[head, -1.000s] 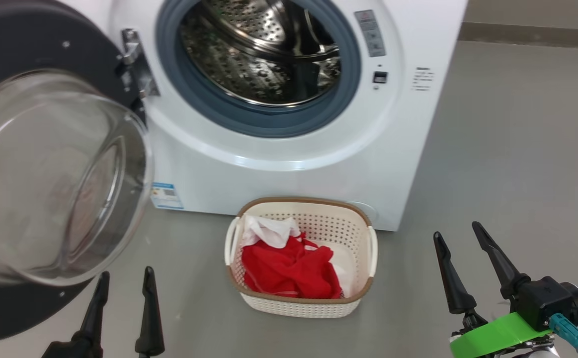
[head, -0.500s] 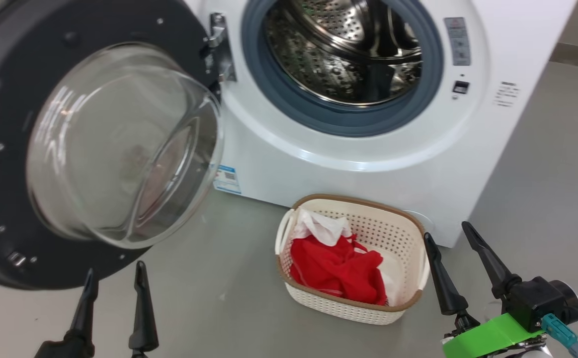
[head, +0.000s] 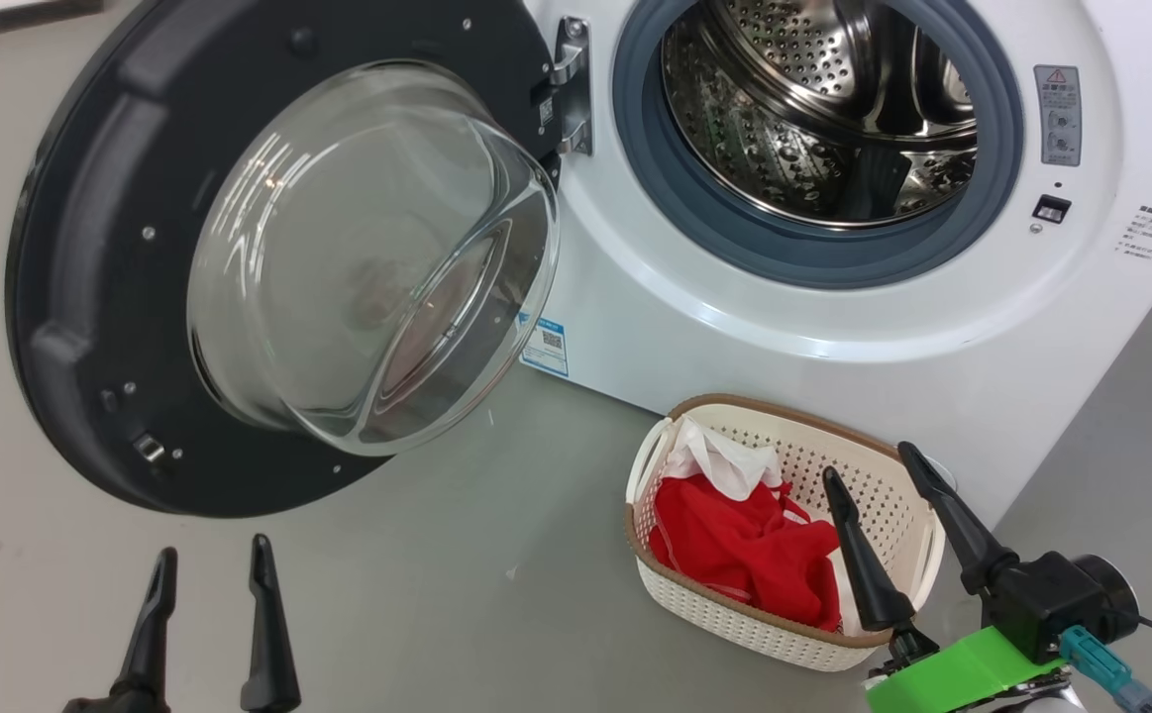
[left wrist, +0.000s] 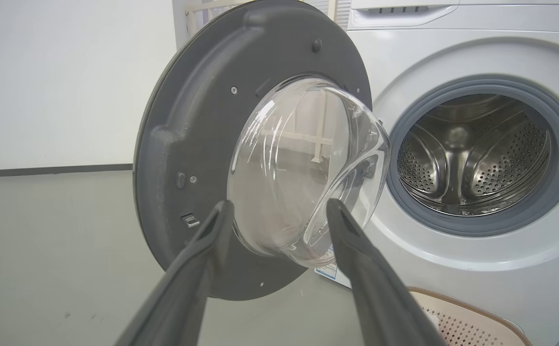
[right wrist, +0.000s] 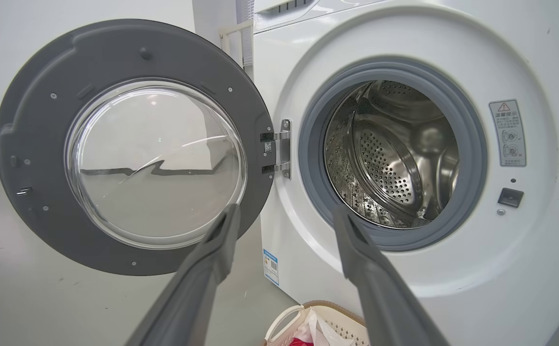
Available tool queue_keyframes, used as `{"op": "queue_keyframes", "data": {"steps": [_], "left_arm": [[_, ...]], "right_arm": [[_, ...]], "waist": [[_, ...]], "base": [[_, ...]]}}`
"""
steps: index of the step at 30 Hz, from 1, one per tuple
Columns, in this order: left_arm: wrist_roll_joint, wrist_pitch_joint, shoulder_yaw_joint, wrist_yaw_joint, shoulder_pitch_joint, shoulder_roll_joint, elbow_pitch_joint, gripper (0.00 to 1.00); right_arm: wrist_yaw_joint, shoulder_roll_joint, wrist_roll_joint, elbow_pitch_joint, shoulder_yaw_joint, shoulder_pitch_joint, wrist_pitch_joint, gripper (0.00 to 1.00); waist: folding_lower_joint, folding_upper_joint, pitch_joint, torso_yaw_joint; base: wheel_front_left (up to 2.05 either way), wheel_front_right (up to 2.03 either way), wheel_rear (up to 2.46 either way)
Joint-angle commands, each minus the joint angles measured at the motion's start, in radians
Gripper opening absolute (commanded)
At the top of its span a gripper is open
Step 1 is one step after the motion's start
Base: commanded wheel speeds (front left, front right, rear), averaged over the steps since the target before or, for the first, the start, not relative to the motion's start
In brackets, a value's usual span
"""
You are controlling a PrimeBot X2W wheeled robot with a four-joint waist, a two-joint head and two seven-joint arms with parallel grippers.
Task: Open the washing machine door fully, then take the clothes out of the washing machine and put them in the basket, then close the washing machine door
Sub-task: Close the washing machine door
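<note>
The washing machine door point(head: 80, 297), black-rimmed with a bulging glass bowl, hangs wide open at upper left. The white washing machine point(head: 833, 337), upper right, shows perforated steel inside. Red and white clothes point(head: 744, 545) lie in the cream basket point(head: 734, 634), lower right.

The floor point(head: 437, 594) is grey and smooth. The big white washing machine point(head: 694, 337) stands on it. The little basket point(head: 734, 629) sits on the floor too, right in front of the machine.
</note>
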Motion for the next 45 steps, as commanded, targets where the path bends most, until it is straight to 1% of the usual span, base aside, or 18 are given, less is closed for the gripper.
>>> {"op": "queue_keyframes", "data": {"steps": [1, 9, 10, 11, 12, 20, 26, 30, 37, 40, 43, 44, 45], "left_arm": [[0.001, -0.002, 0.039, 0.009, -0.017, 0.014, -0.031, 1.00], [-0.004, -0.021, 0.048, 0.020, -0.005, 0.010, -0.045, 1.00], [-0.004, -0.022, 0.048, 0.020, -0.004, 0.011, -0.046, 0.85], [-0.004, -0.023, 0.048, 0.020, -0.004, 0.012, -0.046, 0.34], [-0.004, -0.025, 0.048, 0.019, -0.004, 0.013, -0.046, 0.00], [-0.010, -0.054, 0.076, 0.019, -0.035, 0.020, -0.065, 0.00], [-0.052, -0.068, 0.161, 0.013, -0.127, 0.041, -0.058, 0.00], [-0.105, -0.074, 0.220, -0.017, -0.203, 0.044, -0.020, 0.00], [-0.148, -0.076, 0.309, -0.073, -0.390, 0.084, 0.090, 0.00], [-0.187, -0.077, 0.355, -0.103, -0.487, 0.093, 0.168, 0.00], [-0.229, -0.077, 0.401, -0.142, -0.582, 0.104, 0.261, 0.00], [-0.229, -0.077, 0.401, -0.142, -0.582, 0.104, 0.261, 0.00], [-0.244, -0.077, 0.415, -0.152, -0.612, 0.104, 0.292, 0.00]], "right_arm": [[0.005, -0.007, -0.011, -0.021, 0.027, -0.048, -0.006, 1.00], [0.005, -0.007, -0.015, 0.004, 0.046, -0.065, -0.006, 1.00], [0.005, -0.007, -0.015, 0.006, 0.047, -0.066, -0.006, 1.00], [0.005, -0.007, -0.015, 0.008, 0.048, -0.067, -0.006, 1.00], [0.005, -0.007, -0.015, 0.009, 0.048, -0.068, -0.006, 1.00], [0.005, -0.007, -0.007, 0.016, 0.043, -0.054, -0.006, 1.00], [0.005, -0.007, -0.005, 0.011, 0.035, -0.036, -0.006, 1.00], [0.005, -0.007, -0.005, 0.006, 0.027, -0.027, -0.006, 1.00], [0.005, -0.007, -0.010, 0.001, 0.018, -0.014, -0.006, 1.00], [0.005, -0.007, -0.013, 0.000, 0.016, -0.012, -0.006, 1.00], [0.005, -0.007, -0.015, -0.004, 0.016, -0.012, -0.006, 1.00], [0.005, -0.007, -0.015, -0.004, 0.016, -0.012, -0.006, 1.00], [0.005, -0.007, -0.016, -0.004, 0.017, -0.012, -0.006, 1.00]], "waist": [[0.0000, 0.0000, 0.006, 0.006], [0.0000, 0.0000, 0.006, 0.007], [0.0000, 0.0000, 0.005, 0.007], [0.0000, 0.0000, 0.004, 0.006], [0.0000, 0.0000, 0.002, 0.006], [0.0000, 0.0000, -0.016, -0.003], [0.0000, 0.0000, -0.029, -0.013], [0.0000, 0.0000, -0.035, -0.020], [0.0000, 0.0000, -0.036, -0.028], [0.0000, 0.0000, -0.033, -0.031], [0.0000, 0.0000, -0.026, -0.038], [0.0000, 0.0000, -0.026, -0.038], [0.0000, 0.0000, -0.022, -0.041]], "base": [[0.00, 0.00, 0.00], [0.00, 0.00, 0.00], [0.00, 0.00, 0.00], [0.00, 0.00, 0.00], [0.00, 0.00, 0.00], [0.00, 0.00, 0.00], [0.00, 0.00, 0.00], [0.00, 0.00, 0.00], [0.00, 0.00, 0.00], [0.00, 0.00, 0.00], [0.00, 0.00, 0.00], [0.00, 0.00, 0.00], [0.00, 0.00, 0.00]]}}
